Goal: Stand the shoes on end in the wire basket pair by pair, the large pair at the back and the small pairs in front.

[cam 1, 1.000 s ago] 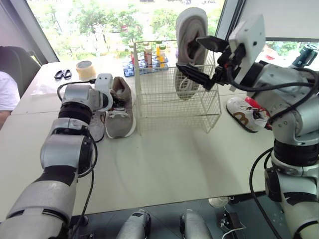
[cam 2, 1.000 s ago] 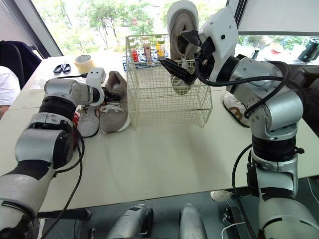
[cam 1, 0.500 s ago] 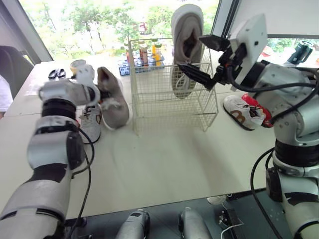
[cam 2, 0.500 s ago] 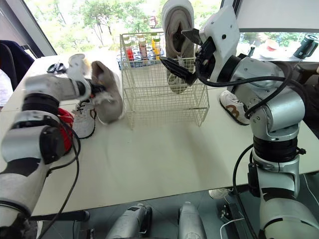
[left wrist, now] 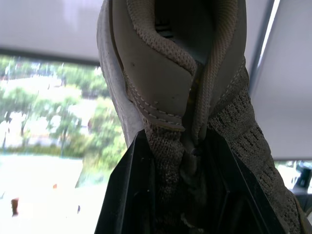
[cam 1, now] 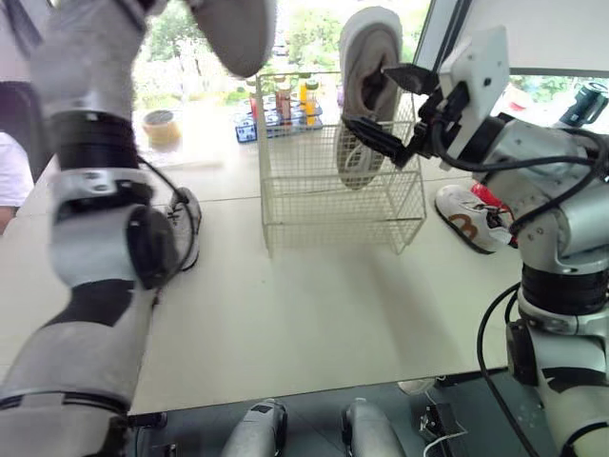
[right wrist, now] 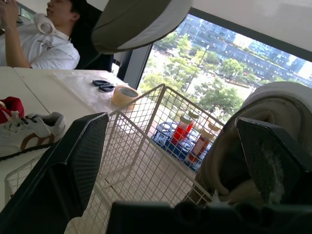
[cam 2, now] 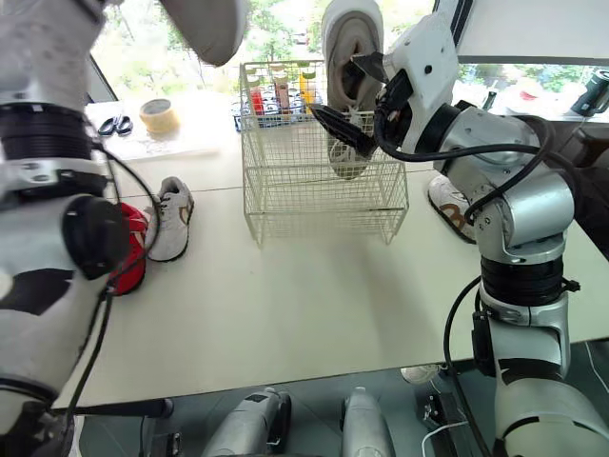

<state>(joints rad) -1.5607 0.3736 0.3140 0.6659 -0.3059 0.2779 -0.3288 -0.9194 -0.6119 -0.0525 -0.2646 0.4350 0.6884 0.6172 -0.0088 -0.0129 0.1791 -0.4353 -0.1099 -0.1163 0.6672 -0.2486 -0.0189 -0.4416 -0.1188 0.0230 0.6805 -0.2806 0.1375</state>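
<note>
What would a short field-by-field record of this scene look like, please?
left claw: shut on the raised grey shoe, high above the table
right claw: open, at the standing grey shoe
standing grey shoe: on end in the wire basket, toward the back
small shoes: white shoe lying on the table left of the basket; white-and-red shoes lying to its right

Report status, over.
Left gripper shut on grey shoe, held high. Right gripper open beside second grey shoe upright in wire basket. Small shoes on table.
</note>
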